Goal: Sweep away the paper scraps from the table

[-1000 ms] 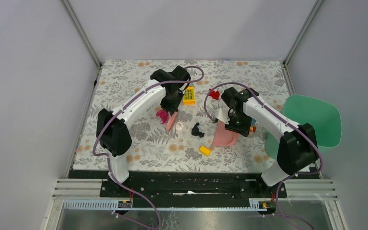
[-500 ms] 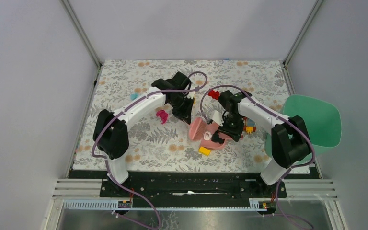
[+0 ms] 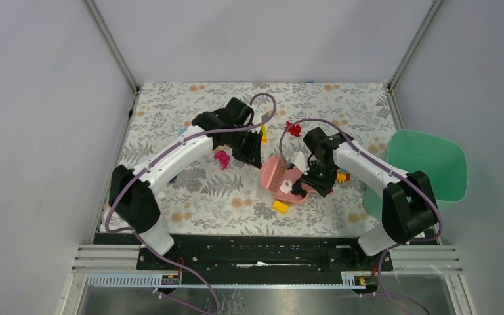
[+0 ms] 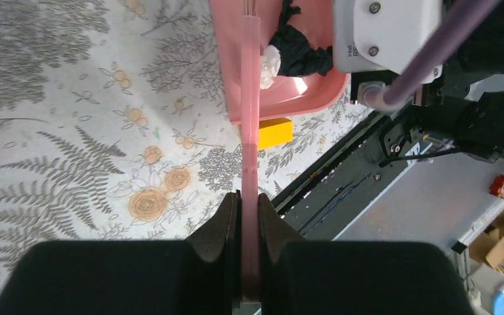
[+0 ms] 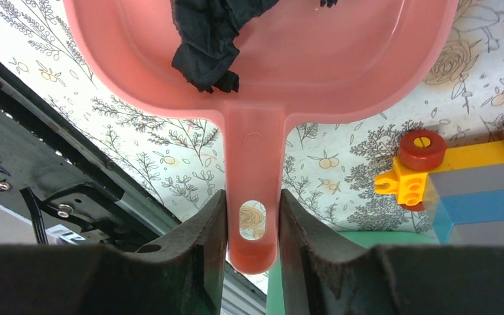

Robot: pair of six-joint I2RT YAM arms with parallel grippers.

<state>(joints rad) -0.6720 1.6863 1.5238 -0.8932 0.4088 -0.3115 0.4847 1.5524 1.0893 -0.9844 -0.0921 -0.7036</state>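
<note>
My left gripper (image 3: 254,156) is shut on the pink comb-like brush (image 3: 272,172), which shows edge-on in the left wrist view (image 4: 251,98) with its far end at the mouth of the pink dustpan (image 4: 302,88). My right gripper (image 3: 317,180) is shut on the dustpan's handle (image 5: 252,197). A dark blue scrap (image 5: 203,39) and a white scrap (image 4: 269,62) lie inside the dustpan (image 3: 296,195). A magenta scrap (image 3: 222,158) lies on the printed table (image 3: 170,105), left of the left gripper.
A yellow block (image 3: 279,206) lies just in front of the dustpan. A toy of yellow and blue blocks with red wheels (image 5: 459,177) sits right of the dustpan. A red piece (image 3: 293,128) lies behind it. The green tray (image 3: 426,167) overhangs the table's right edge.
My left gripper has swept the brush rightward to the dustpan. The dark blue scrap has gone from the table into the dustpan. The dustpan has shifted a little left.
</note>
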